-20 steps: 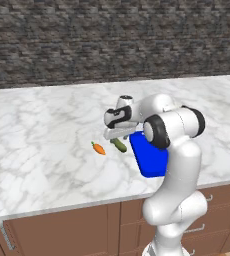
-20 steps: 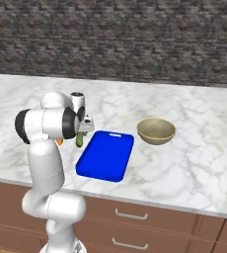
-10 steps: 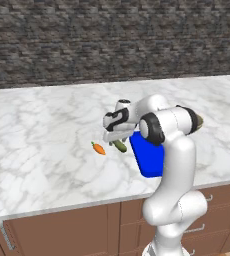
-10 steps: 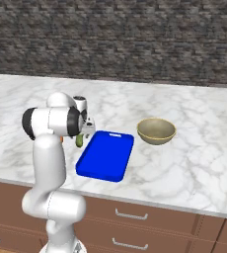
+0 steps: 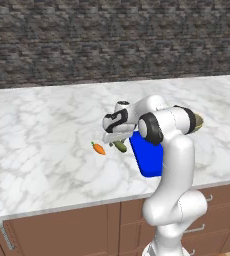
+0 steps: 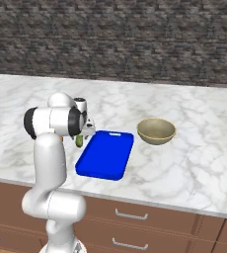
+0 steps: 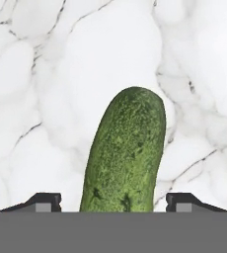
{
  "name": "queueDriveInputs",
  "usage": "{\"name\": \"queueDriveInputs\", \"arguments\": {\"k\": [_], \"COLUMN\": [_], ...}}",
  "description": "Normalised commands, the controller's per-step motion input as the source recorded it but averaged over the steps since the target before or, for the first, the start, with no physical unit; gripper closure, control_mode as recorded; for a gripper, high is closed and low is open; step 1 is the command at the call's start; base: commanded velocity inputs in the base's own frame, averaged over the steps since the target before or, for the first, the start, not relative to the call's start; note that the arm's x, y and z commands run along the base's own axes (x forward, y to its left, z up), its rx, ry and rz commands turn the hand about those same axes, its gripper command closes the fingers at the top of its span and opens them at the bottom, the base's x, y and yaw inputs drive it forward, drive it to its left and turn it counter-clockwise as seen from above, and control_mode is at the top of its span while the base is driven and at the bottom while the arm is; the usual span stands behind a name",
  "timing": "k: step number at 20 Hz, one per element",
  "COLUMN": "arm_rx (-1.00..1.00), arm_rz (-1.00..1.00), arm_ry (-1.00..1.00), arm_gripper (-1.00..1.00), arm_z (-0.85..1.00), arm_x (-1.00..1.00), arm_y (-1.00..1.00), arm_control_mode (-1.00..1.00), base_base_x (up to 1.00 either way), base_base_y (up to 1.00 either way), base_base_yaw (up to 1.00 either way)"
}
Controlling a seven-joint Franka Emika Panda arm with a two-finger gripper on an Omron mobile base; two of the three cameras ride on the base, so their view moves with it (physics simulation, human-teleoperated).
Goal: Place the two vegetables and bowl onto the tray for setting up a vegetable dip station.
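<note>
Gripper (image 7: 113, 202) poised low over the cucumber (image 7: 126, 153), fingers spread, one dark tip on each side of it with a gap to either flank; nothing is grasped yet. The cucumber lies flat on the marble counter (image 5: 47, 130), just beside the left edge of the tray (image 6: 105, 154), with the carrot (image 5: 99, 148) near it on the far side from the tray. The bowl (image 6: 156, 131) stands apart, beyond the tray's other side.

Risks, as judged from here: the cucumber is rounded and may roll or squirt out if the fingers close off-centre or too near its end; a descent too deep would drive the tips into the stone; a sideways nudge could push it against the carrot.

Materials: cucumber dark green, pebbled, oblong with a blunt end; carrot small, orange, tapered, green-topped; tray flat, bright blue, round-cornered, rimmed, slotted at one end; bowl tan, shallow; counter white, grey-veined, smooth.
</note>
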Motion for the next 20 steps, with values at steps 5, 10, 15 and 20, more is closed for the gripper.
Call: {"name": "queueDriveInputs", "arguments": {"k": [5, 10, 15, 20], "arm_rx": [0.00, 0.00, 0.00, 0.00], "arm_rz": [0.00, 0.00, 0.01, 0.03], "arm_ry": [0.00, -0.01, -0.05, -0.15], "arm_gripper": [1.00, 1.00, 1.00, 1.00], "arm_z": [0.00, 0.02, 0.31, 0.56], "arm_x": [0.00, 0.00, 0.00, 0.00], "arm_y": [0.00, 0.00, 0.00, -0.07], "arm_control_mode": [-1.00, -1.00, -1.00, -1.00], "base_base_x": [0.00, 0.00, 0.00, 0.00], "base_base_y": [0.00, 0.00, 0.00, 0.00], "base_base_yaw": [0.00, 0.00, 0.00, 0.00]}}
